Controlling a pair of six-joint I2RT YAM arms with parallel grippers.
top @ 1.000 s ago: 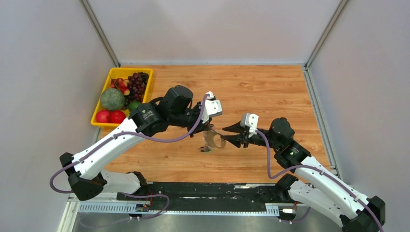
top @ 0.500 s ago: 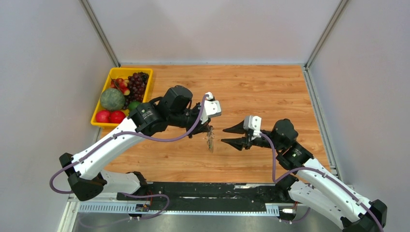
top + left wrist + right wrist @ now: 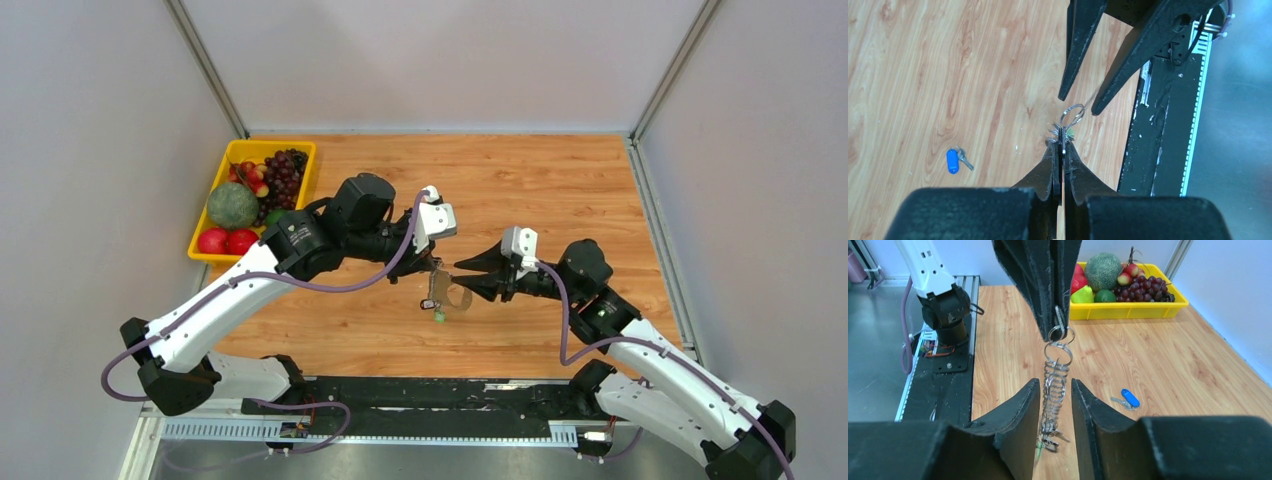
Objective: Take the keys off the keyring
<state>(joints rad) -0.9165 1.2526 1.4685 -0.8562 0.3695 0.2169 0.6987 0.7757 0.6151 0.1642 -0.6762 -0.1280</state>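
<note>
Silver loops hang straight down from the left gripper [image 3: 1062, 145]. Its two fingers are pressed tight together on the top of the keyring [image 3: 1058, 353], holding it up above the wooden table [image 3: 540, 180]. Below that pinch the keyring trails down as a run of linked rings. The keys [image 3: 1049, 436] bunch at the bottom end, one with a green head lowest of all.

Over to the right gripper [image 3: 1055, 385] — jaws apart, one finger on each side of the hanging rings. There is a sliver of gap on both sides, so it straddles the bunch without clamping it. Seen from the left wrist, its two dark fingers reach in from the top, tips just beside the round loop that sticks out past the left fingers.

Down on the table a blue-headed key [image 3: 952, 161] lies flat on its own, well apart from the dangling bunch. In the far left corner sits a yellow tray [image 3: 245, 150] of fruit [image 3: 232, 205] — melon, grapes, red pieces — away from both grippers.
</note>
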